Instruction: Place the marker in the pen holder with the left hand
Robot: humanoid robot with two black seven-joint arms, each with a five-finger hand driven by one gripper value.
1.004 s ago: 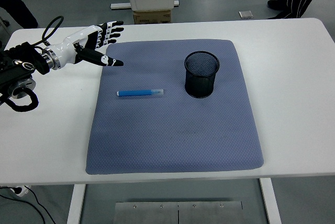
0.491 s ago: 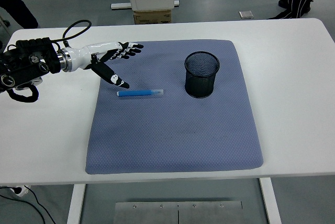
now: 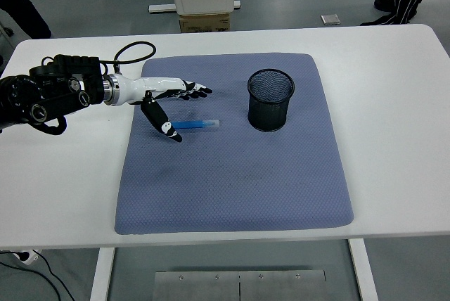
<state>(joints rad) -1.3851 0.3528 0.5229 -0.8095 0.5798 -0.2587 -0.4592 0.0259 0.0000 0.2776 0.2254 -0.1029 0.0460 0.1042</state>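
Head view: spread left hand (image 3: 166,101) over unlabelled marker (image 3: 195,124).

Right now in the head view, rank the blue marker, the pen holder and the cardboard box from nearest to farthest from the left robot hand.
1. Blue marker, lying under the left robot hand.
2. Pen holder, to the right on the mat.
3. Cardboard box, beyond the table's far edge.

L hand (image 3: 165,100) has swung fwd & down from off the mat's far-left corner to right over the blue marker (image 3: 197,125), fingers spread, thumb now dropped just in front of its near end.
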